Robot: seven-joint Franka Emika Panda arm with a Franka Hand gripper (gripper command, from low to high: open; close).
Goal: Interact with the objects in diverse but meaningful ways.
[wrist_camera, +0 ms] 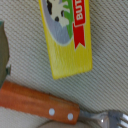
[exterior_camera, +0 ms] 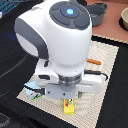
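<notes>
Wrist view shows the bright yellow rectangular box point(wrist_camera: 67, 37) lying flat on the woven placemat point(wrist_camera: 107, 90). Its label carries a red ribbon with white letters reading "BUT", cut off at the picture's edge, beside a black-and-white cow on a blue-green oval. The box is plain yellow toward its near end, with slightly worn edges. Just beside it, not touching, lies the orange-handled fork point(wrist_camera: 45, 107), its wooden grip fixed by two metal rivets and its steel tines partly visible.

From the exterior view, the gripper point(exterior_camera: 69, 100) hangs low directly over the yellow box point(exterior_camera: 69, 107), which peeks out beneath it; whether the fingers are apart or together cannot be told. Near the gripper lies the small light blue carton with some red and green printing point(exterior_camera: 33, 91). The beige placemat point(exterior_camera: 107, 70) covers a dark worktop point(exterior_camera: 115, 110), with a grey pot point(exterior_camera: 98, 12) well beyond the arm.
</notes>
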